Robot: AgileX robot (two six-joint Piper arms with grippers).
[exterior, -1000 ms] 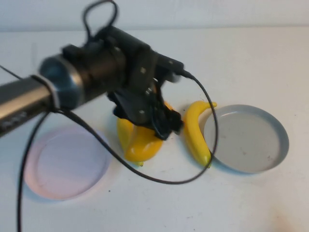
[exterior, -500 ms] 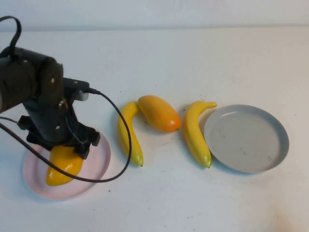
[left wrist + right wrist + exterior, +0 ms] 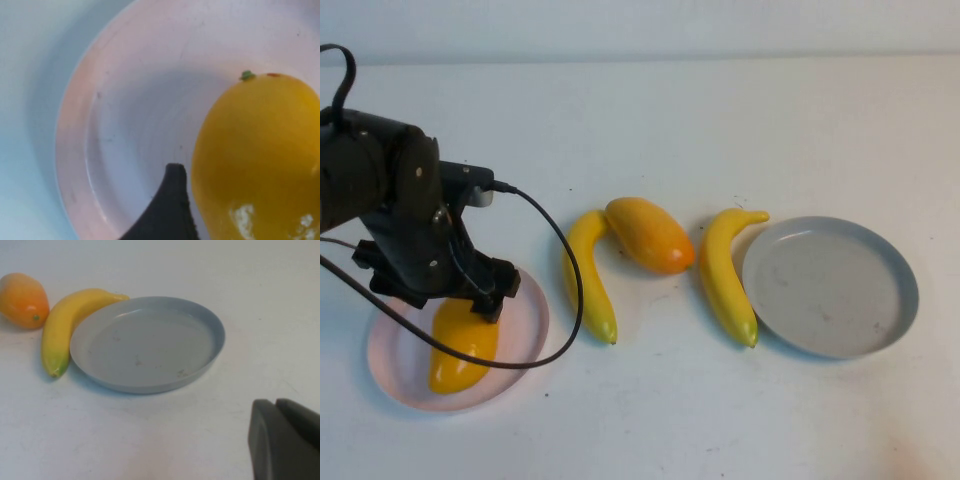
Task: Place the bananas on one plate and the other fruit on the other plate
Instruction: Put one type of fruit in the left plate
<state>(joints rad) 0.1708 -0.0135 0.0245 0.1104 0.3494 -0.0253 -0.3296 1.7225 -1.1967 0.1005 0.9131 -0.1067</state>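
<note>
with the left gripper (image 3: 470, 300) apparently released over the yellow mango (image 3: 460, 345) on the pink plate (image 3: 525, 335), a careless lift could nudge that mango off, while the right gripper (image 3: 285, 440), shut and holding nothing, sits near the grey-blue plate (image 3: 210, 330).

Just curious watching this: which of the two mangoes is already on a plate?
The yellower mango, lying in the pink plate under the left gripper; the orange one lies on the table.

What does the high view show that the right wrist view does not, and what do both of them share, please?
Only the high view shows the left gripper over the pink plate, the yellow mango lying on that plate, and the left banana on the table. Only the right wrist view shows the right gripper, parked beside the grey-blue plate. Both show that plate, bare, the right banana against its rim, and the orange mango on the table.
</note>
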